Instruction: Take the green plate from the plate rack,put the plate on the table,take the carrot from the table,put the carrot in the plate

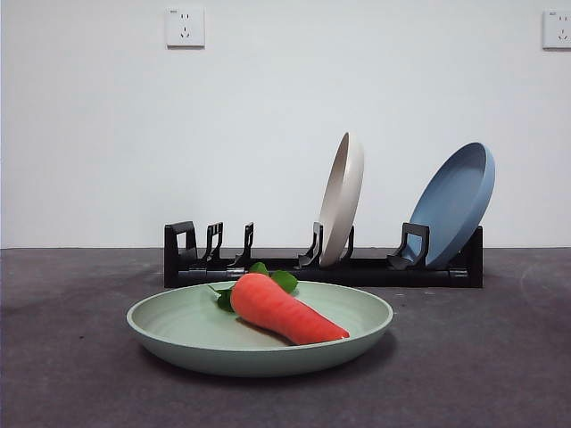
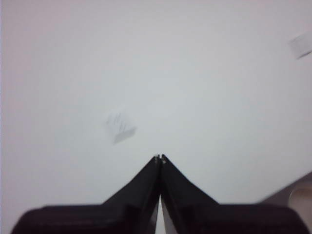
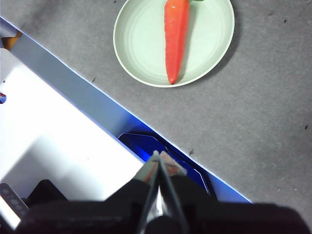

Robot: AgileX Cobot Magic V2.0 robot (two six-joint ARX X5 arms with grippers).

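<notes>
The carrot (image 1: 284, 309) lies in the green plate (image 1: 178, 325). The plate sits flat on the table (image 1: 71, 374), just in front of the plate rack (image 1: 321, 267). A cream plate (image 1: 343, 196) and a blue plate (image 1: 455, 203) stand in the rack. No writing can be read. The left gripper (image 2: 160, 158) is closed and holds nothing. The right gripper (image 3: 159, 155) is closed too, up high, away from the plate.

Behind my desk (image 1: 71, 357), dark grey and mottled, I see a plain white wall (image 1: 268, 107) under even light. One white socket (image 1: 185, 27) sits at eleven o'clock on it, and another socket (image 1: 557, 28) at two o'clock, cut by the edge.
</notes>
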